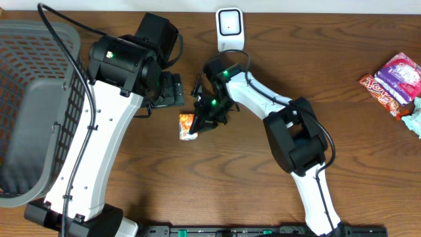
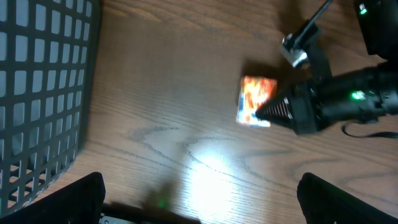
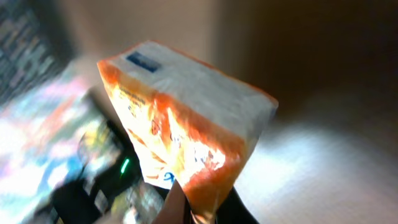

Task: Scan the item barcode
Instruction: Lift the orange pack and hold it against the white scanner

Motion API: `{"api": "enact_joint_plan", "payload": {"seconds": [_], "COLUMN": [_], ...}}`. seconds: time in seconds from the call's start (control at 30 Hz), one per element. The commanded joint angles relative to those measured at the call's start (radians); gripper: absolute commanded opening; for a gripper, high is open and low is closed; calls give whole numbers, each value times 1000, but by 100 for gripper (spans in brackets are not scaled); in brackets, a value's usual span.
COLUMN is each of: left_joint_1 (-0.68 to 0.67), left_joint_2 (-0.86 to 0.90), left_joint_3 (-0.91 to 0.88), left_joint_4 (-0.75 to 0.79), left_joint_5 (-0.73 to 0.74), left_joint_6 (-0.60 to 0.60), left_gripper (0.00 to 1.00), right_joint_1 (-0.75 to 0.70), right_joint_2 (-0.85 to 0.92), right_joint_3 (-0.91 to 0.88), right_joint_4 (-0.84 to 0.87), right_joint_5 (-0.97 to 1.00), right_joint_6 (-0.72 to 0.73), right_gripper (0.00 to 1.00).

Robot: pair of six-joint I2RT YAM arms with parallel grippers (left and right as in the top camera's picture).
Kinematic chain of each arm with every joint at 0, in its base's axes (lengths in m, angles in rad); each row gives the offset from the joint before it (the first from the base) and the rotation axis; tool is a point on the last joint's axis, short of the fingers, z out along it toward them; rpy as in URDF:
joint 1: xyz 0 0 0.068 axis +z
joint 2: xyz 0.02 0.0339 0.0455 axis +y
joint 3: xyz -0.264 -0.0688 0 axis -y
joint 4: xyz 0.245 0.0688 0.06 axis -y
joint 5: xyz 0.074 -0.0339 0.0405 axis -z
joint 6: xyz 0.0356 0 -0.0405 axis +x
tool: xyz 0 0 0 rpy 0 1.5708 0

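Note:
An orange-and-white snack packet is the item, lying between the two arms at the middle of the table. My right gripper is shut on its right edge. In the right wrist view the packet fills the frame, pinched at its lower corner by the gripper. The left wrist view shows the same packet with the right gripper clamped on it. My left gripper hovers just up and left of it, open and empty, its fingers spread wide. A white barcode scanner stands at the table's far edge.
A grey mesh basket fills the left side, its wall close to my left gripper. Several other snack packets lie at the right edge.

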Motion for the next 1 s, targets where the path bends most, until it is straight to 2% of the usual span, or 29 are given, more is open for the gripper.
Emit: {"api": "enact_joint_plan", "payload": {"seconds": [0.0,0.27,0.33,0.43,0.57,0.63,0.73,0.8,0.83,0.9,0.97], "left_joint_1": [3,3,3,3,3,3,3,3,3,3,3], "left_joint_2": [0,0,0,0,0,0,0,0,0,0,0], "left_joint_3": [8,8,8,8,8,8,8,8,8,8,8], "left_joint_4": [-49,-49,-49,-49,-49,-49,-49,-49,-49,-49,-49], "left_joint_5": [-2,-2,-2,-2,-2,-2,-2,-2,-2,-2,-2], "left_joint_6": [-4,-4,-4,-4,-4,-4,-4,-4,-4,-4,-4], "left_gripper": [98,98,98,97,98,98,98,98,98,98,98], "right_joint_1": [-58,-159,-171,-176,-176,-177,-182,-188,-190,-190,-190], "right_joint_2": [10,10,10,10,10,10,10,10,10,9,8], "right_joint_3": [-4,-4,-4,-4,-4,-4,3,23,55,117,199], "right_joint_4": [-75,-475,-550,-597,-580,-537,-427,-339,-320,-329,-344], "right_joint_5": [-285,-119,-106,-102,-95,-95,-13,185,358,523,602], "right_joint_6": [-385,-834,-907,-955,-954,-885,-630,-352,-206,-122,-105], "right_gripper": [1,1,1,1,1,1,1,1,1,1,1]}}
